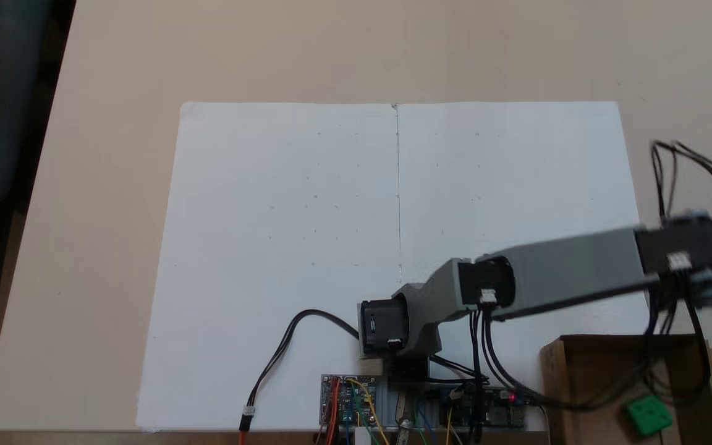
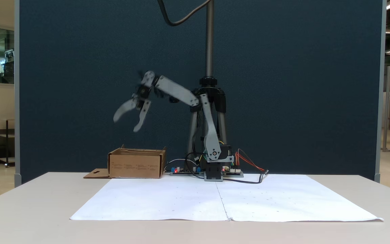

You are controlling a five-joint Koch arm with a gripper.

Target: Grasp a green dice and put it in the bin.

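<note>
The green dice (image 1: 648, 414) lies inside the bin (image 1: 584, 371), a brown cardboard box at the lower right of a fixed view; cables hang across the box. From the front, the bin (image 2: 136, 165) stands on the table left of the arm's base, its flap lying flat at its left. My gripper (image 2: 126, 123) hangs open in the air well above the bin, both curved fingers spread apart with nothing between them. In the top-down fixed view the arm reaches right, its wrist motor (image 1: 683, 250) blurred above the bin's far side.
White paper sheets (image 1: 393, 247) cover the middle of the table. Circuit boards (image 1: 350, 398) and wires sit at the arm's base (image 2: 213, 169). A dark blue partition (image 2: 283, 84) stands behind the table, with a tripod pole (image 2: 209, 37) behind the arm.
</note>
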